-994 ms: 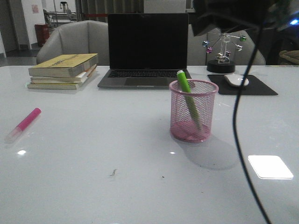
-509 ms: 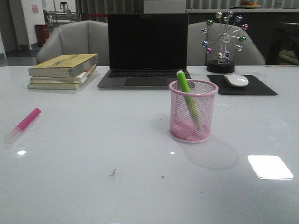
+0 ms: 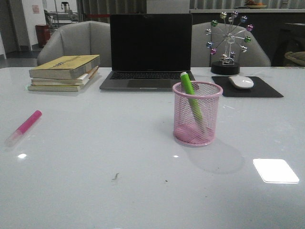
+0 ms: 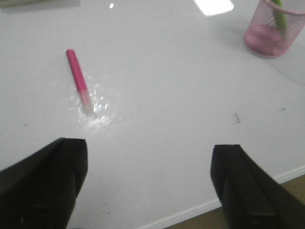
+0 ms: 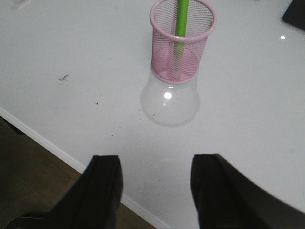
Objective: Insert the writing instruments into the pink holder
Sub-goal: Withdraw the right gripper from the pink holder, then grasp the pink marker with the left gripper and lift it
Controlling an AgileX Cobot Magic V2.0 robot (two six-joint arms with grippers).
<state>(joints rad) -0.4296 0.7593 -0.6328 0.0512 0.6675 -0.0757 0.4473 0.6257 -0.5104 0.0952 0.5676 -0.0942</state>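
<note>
Nearest, the left tool (image 4: 150,186) and the right tool (image 5: 155,191) both hang over the edge of the white tabletop (image 3: 95,191), each spread wide with nothing in it. Farther out, the pink marker (image 3: 24,127) lies flat on the left side, well apart from the pink cup (image 3: 197,113), where the green marker (image 3: 190,95) stands tilted inside. At the back sit some books (image 3: 64,72), a laptop (image 3: 150,50) and a mouse (image 3: 241,82).

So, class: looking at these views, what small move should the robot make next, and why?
Probably the left gripper should descend toward the magenta-pink highlighter marker. It lies flat on the white table, on the robot's left, while the bright green highlighter already leans inside the pink wire-mesh pen cup. Both the left gripper and the right gripper are open and empty.
</note>
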